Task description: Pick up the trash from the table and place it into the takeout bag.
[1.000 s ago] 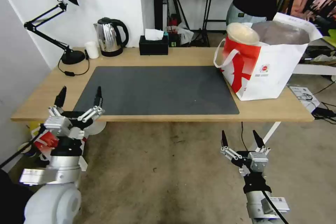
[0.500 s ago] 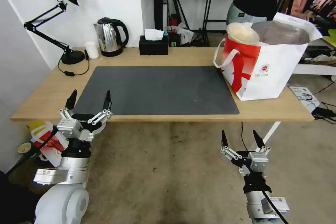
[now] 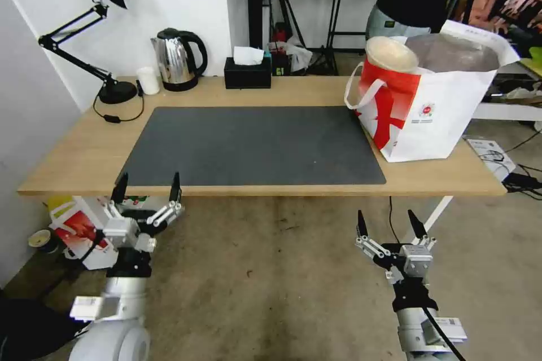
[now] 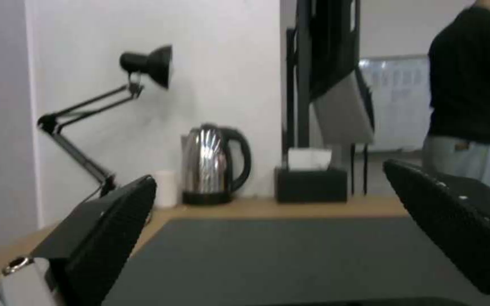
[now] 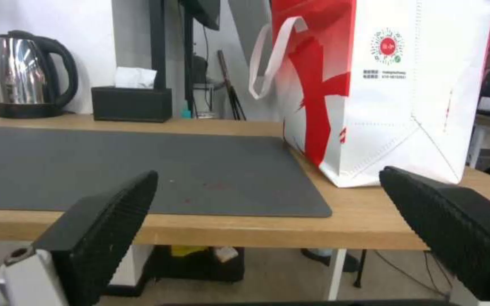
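Observation:
The takeout bag (image 3: 435,107), white with a red side and loop handles, stands open on the right end of the table (image 3: 79,152). A piece of trash, a beige round bowl (image 3: 390,53), sits in the bag's mouth at its left corner. My left gripper (image 3: 148,183) hangs open and holds nothing, at the table's front edge, above the height of its top, near the left corner of the dark mat (image 3: 254,144). My right gripper (image 3: 387,220) is open and holds nothing, in front of the table, a little above the height of its top. The right wrist view shows the takeout bag (image 5: 404,85) beyond the black fingers (image 5: 103,225).
Along the back of the table stand a black desk lamp (image 3: 104,39), a steel kettle (image 3: 178,59), a small white cup (image 3: 149,80) and a black tissue box (image 3: 248,70). A smaller red and white bag (image 3: 84,225) lies under the table's left end. Cables (image 3: 519,177) lie on the floor at right.
My left arm has dropped and drawn back at the table's front-left edge, still above the height of its top, shifting slightly right. The right arm and the bag have not moved.

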